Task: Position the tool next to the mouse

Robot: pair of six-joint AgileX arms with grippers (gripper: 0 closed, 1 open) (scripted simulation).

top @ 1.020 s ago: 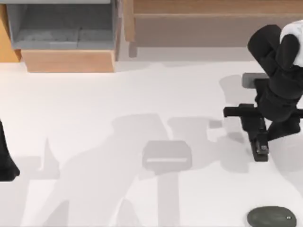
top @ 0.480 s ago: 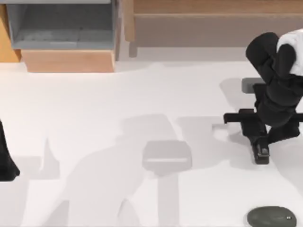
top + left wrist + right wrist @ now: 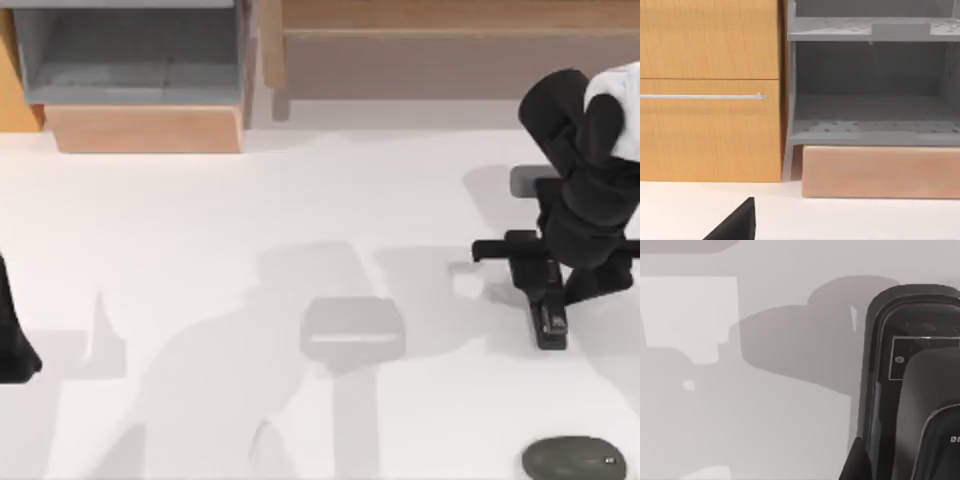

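The mouse [image 3: 574,459] is a flat dark grey-green oval with a tiny white dot, lying at the front right edge of the table. The tool [image 3: 551,318] is a long black piece with a grey patch near its tip. It hangs above the white table under my right gripper [image 3: 540,275], which is shut on it, back from the mouse and slightly to its left. In the right wrist view the tool [image 3: 905,390] looms close as a glossy black rounded body over its own shadow. My left arm [image 3: 10,335] is parked at the table's far left edge.
A wooden cabinet with a grey open shelf [image 3: 130,60] stands at the back left, and a long wooden ledge [image 3: 450,40] runs along the back. The left wrist view faces a wooden drawer front [image 3: 705,125] and grey shelves [image 3: 870,130].
The right arm carried the tool a little toward the table's front, then almost stopped over the last half second. The mouse and the left arm have not moved.
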